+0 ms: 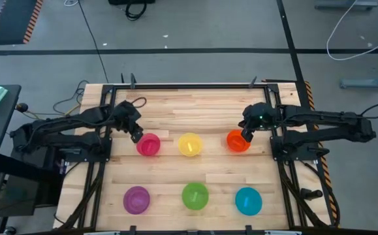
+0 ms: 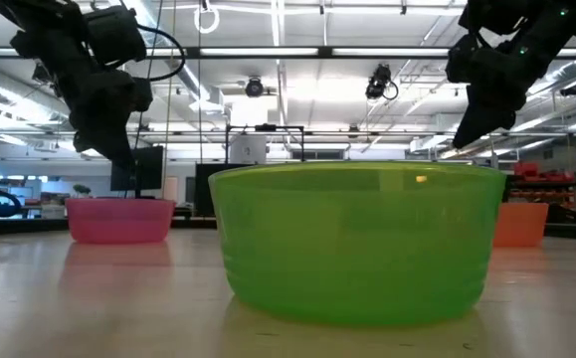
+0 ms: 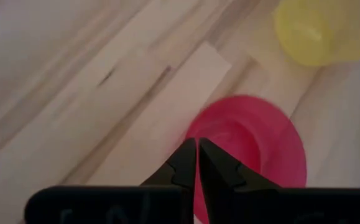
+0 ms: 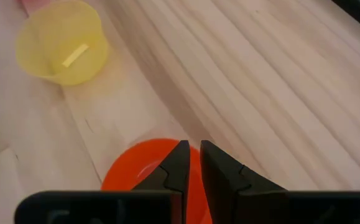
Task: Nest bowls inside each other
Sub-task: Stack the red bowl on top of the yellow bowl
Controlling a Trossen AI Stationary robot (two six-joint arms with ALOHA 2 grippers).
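Overhead view is showing all six bowls on the worktop (image 1: 202,111) in two rows; the level view is showing mostly the green bowl (image 2: 355,242) filling the frame. My left gripper (image 3: 196,163) is hanging over the pink bowl's (image 1: 148,145) rim on the side toward the worktop's left edge, fingers pinched nearly together above the rim. My right gripper (image 4: 192,163) is hanging over the orange bowl's (image 1: 237,141) rim on the far side, fingers narrowly apart well above the rim; they are not gripping it. The yellow bowl (image 1: 190,144) is sitting between pink and orange. Purple bowl (image 1: 136,200), green and blue bowl (image 1: 248,200) are lining the near edge.
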